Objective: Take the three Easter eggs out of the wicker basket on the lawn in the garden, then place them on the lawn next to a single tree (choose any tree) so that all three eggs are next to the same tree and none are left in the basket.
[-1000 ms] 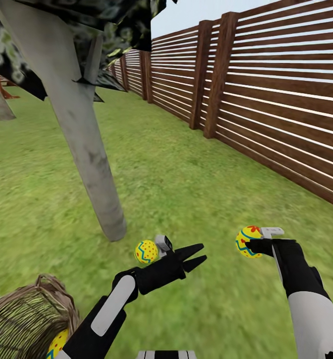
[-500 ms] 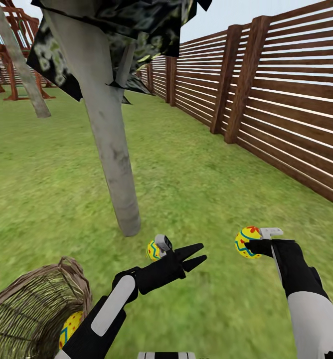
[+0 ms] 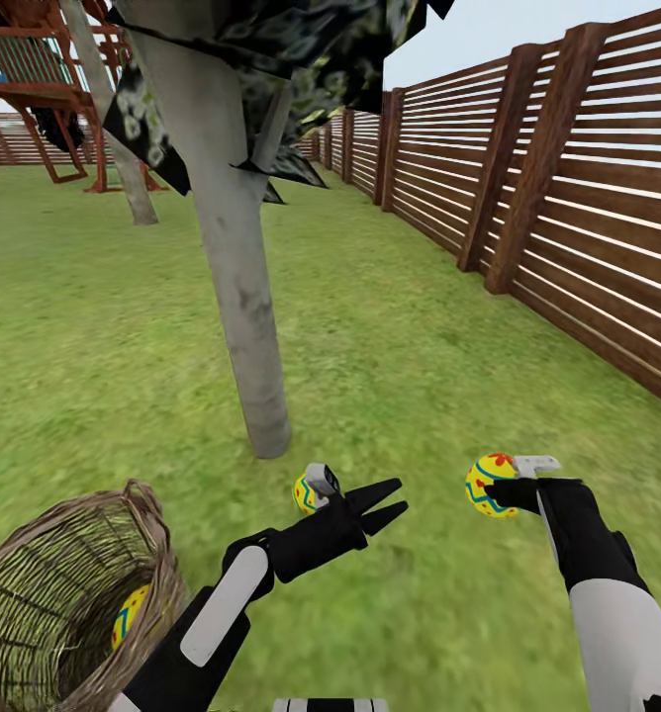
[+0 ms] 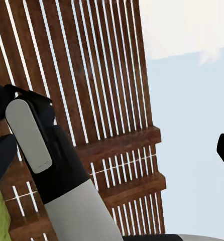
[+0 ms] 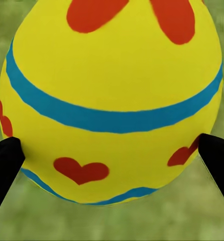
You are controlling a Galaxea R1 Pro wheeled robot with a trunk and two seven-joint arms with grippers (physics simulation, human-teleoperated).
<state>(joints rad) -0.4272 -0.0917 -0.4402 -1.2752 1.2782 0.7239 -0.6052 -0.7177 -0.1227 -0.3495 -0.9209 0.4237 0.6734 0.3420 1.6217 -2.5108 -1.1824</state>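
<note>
- The tree (image 3: 236, 287) stands on the lawn (image 3: 390, 346), its pale-grey trunk rising from the grass into dark angular foliage (image 3: 301, 59) at the top of the head view.
- One Easter egg (image 3: 304, 492), yellow with red dots and a blue zigzag, lies on the grass near the base of the trunk, on the robot's side of it and partly hidden behind the left gripper (image 3: 395, 499).
- The left gripper hovers just beyond that dotted egg from the tree, its two black fingers spread apart with nothing between them.
- The right gripper (image 3: 497, 487) is further from the trunk, toward the fence (image 3: 568, 198), and is clenched on a second Easter egg (image 3: 489, 485).
- In the right wrist view this held egg (image 5: 109, 100) is yellow with red hearts and blue bands, and a black fingertip (image 5: 5, 160) presses against each flank, with blurred grass behind.
- The wicker basket (image 3: 34, 554) sits on the lawn near the tree, on the opposite side of the trunk from the fence, close to the robot's left arm.
- A third Easter egg (image 3: 128, 613) lies inside the basket, visible through the woven ribs.
- The brown slatted fence runs along the far side of the lawn from the tree; the left wrist view looks at its slats (image 4: 102, 75) and at sky.
- A wooden play tower (image 3: 44, 89) stands well beyond the tree, with a second grey trunk (image 3: 123, 168) in front of it.
</note>
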